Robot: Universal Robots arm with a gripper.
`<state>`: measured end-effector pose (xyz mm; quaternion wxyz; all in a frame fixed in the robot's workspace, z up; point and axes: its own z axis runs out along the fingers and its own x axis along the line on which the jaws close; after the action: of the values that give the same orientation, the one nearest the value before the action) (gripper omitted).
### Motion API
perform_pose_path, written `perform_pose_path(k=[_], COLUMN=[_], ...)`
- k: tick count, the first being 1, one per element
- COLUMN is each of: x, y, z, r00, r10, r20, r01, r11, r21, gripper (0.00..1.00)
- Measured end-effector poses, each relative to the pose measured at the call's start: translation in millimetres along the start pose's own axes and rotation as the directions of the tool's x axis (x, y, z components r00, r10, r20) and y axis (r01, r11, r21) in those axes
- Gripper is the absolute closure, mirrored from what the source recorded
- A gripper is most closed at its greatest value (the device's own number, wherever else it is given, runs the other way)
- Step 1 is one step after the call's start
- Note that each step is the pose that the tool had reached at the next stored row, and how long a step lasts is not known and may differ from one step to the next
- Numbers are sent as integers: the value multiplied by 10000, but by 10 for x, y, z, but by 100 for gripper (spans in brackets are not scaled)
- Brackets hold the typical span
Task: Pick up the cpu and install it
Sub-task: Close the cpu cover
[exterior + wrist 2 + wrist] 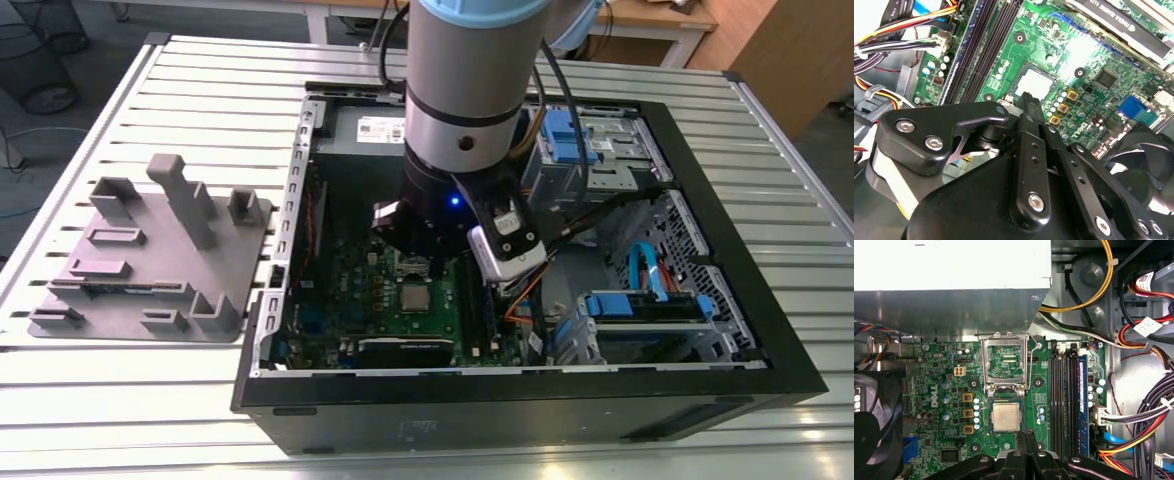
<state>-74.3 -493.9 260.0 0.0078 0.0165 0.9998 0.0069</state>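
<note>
One cpu (1006, 417), seated flat beside retention frame (1005, 362), raised to admit it; pincer (1026, 436) adjacent, closed, gripping nothing.

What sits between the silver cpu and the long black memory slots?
In the first wrist view, a short column of small blue-topped capacitors on green motherboard lies between the cpu and the memory slots.

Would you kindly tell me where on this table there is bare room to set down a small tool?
Bare slats of the table lie between the grey fixture plate and the near edge, behind it toward the far corner, and along the exterior view's right of the computer case. Inside the case it is crowded: motherboard, cables and the arm.
</note>
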Motion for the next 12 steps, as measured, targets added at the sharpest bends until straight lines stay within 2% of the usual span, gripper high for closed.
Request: perform_pose_path(k=[5, 12], x=[-37, -161], y=[49, 140], z=[22, 87], r00=[10000, 10000], r10=[0, 0], r20=[0, 1], r01=[0, 0], r11=[10000, 10000], r21=[-1, -1], gripper=[89, 89])
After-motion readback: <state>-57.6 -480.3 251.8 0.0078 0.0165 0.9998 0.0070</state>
